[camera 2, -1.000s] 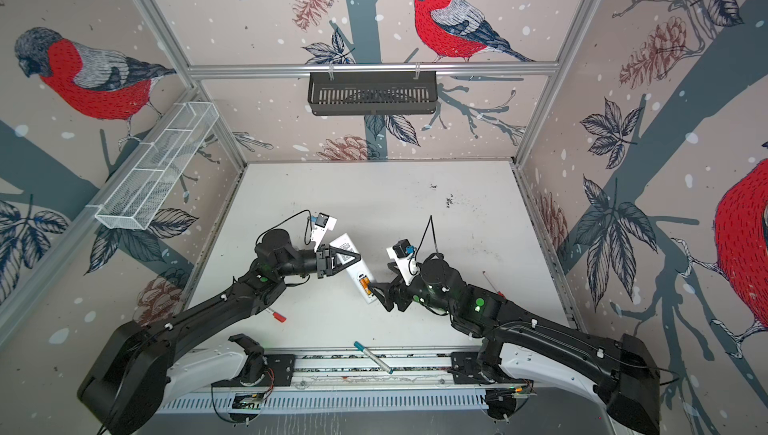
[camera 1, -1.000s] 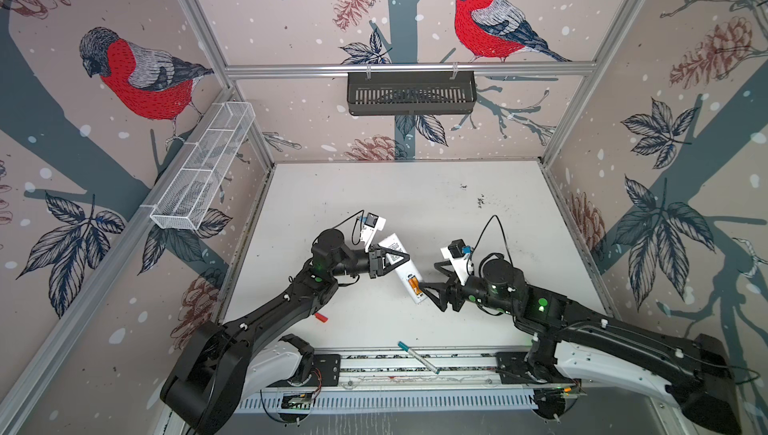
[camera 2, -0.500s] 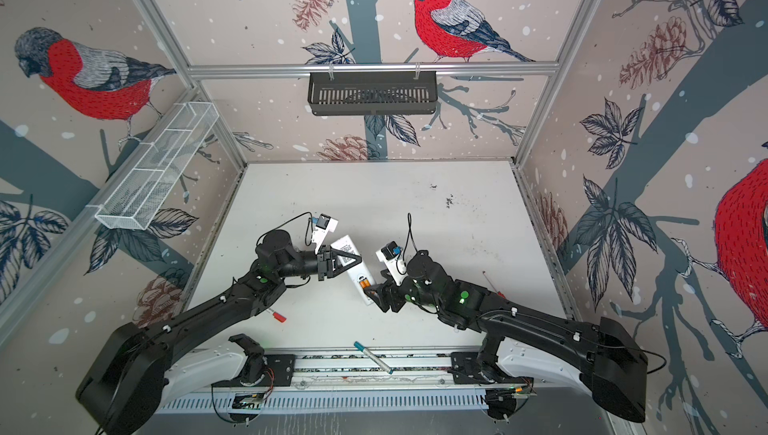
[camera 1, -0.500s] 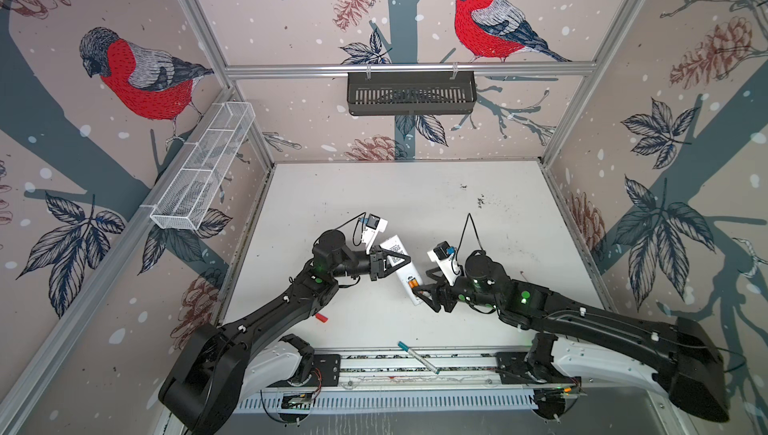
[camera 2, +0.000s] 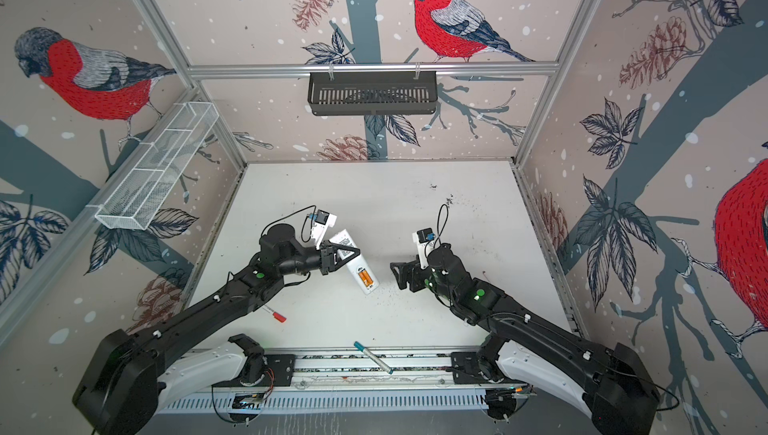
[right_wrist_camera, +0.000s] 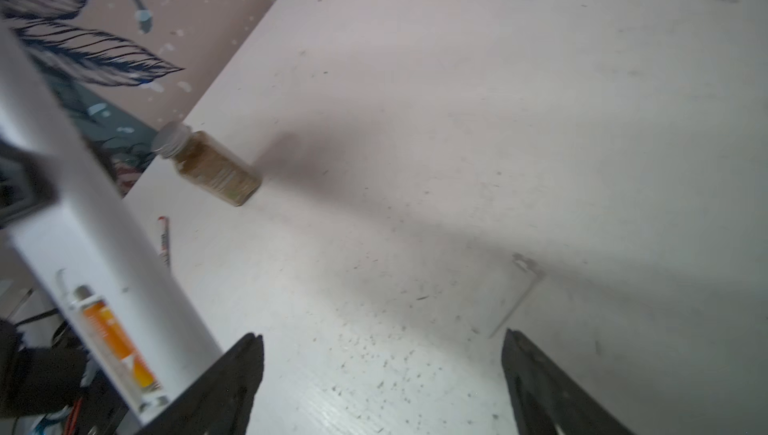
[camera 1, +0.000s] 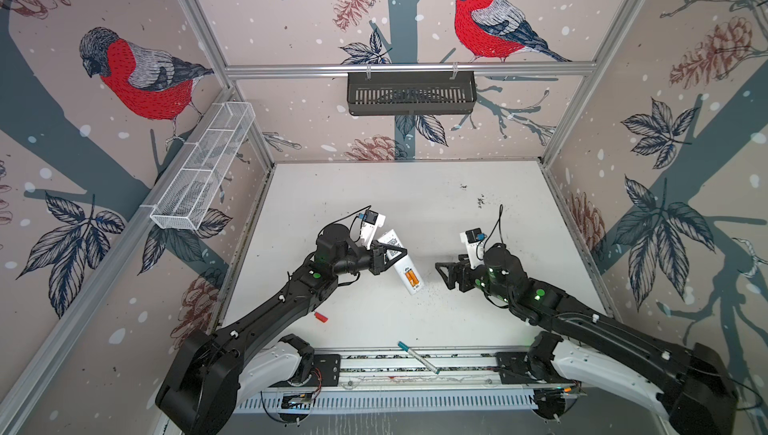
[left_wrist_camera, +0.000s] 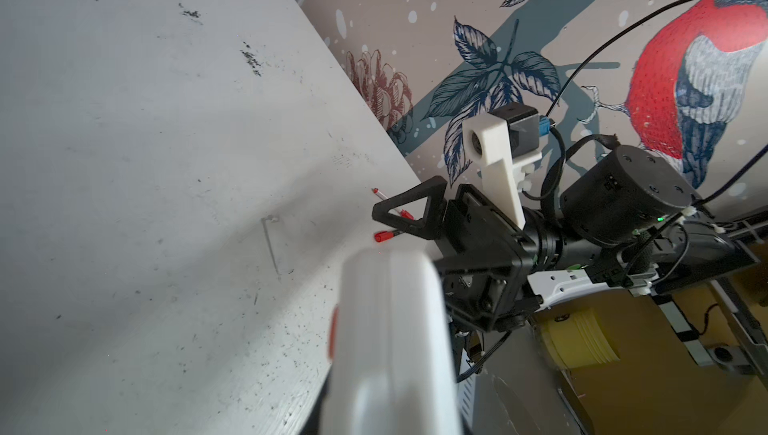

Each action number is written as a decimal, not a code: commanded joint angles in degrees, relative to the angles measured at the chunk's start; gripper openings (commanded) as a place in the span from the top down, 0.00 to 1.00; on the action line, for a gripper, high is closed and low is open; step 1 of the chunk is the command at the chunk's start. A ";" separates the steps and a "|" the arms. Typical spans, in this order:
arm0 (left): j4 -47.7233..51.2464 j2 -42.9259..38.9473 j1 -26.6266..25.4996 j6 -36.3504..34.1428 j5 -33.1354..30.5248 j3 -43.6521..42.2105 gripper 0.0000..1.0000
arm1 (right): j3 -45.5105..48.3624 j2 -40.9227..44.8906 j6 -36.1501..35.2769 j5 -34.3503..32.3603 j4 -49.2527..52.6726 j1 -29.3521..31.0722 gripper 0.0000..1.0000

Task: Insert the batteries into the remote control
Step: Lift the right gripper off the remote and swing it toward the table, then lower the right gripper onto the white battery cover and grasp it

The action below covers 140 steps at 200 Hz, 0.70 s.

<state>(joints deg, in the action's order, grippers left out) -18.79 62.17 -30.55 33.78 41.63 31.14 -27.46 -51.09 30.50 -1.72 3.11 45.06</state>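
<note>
The remote control (camera 1: pixel 400 260) (camera 2: pixel 354 261) is white and hangs tilted above the table, back side up, with my left gripper (camera 1: pixel 388 253) (camera 2: pixel 343 252) shut on its upper half. Two orange batteries (camera 1: pixel 410 277) (camera 2: pixel 365 277) lie side by side in the open bay near its lower end. The right wrist view shows the remote (right_wrist_camera: pixel 89 221) with one orange battery (right_wrist_camera: pixel 112 339) in the bay. My right gripper (camera 1: pixel 443 275) (camera 2: pixel 397 276) (right_wrist_camera: pixel 382 339) stands open and empty, a short way right of the remote. The remote (left_wrist_camera: pixel 390 329) fills the near part of the left wrist view.
A red-capped marker (camera 1: pixel 320 317) (camera 2: pixel 277 315) lies beside the left arm, and a teal-capped pen (camera 1: pixel 417 356) (camera 2: pixel 372 357) rests on the front rail. A small brown bottle (right_wrist_camera: pixel 210 169) stands on the left part of the table. A thin pale strip (right_wrist_camera: pixel 519 293) (left_wrist_camera: pixel 272 244) sits on the table.
My right gripper has drawn back to the right, away from the remote's lower end, and its jaws stand wider. The left gripper still holds the remote in the same place.
</note>
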 commanded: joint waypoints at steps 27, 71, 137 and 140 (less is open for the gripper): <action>2.59 1.49 -0.07 -3.15 -2.55 0.94 1.00 | -0.35 -4.97 7.61 -5.16 5.85 -5.77 0.12; 2.23 1.83 -0.05 -2.89 -2.18 0.46 1.00 | -3.43 -15.15 7.91 -0.87 6.27 -7.42 0.13; 2.74 0.95 -0.10 -3.28 -2.79 0.08 1.00 | -6.49 -27.51 8.08 3.63 1.10 -5.43 0.15; 2.73 1.01 -0.13 -3.26 -2.78 0.05 1.00 | -6.61 -27.79 8.05 3.71 0.84 -5.34 0.15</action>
<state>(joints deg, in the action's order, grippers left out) -15.70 63.57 -30.55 31.51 38.85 31.31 -33.08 -77.08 37.78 0.51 7.55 39.09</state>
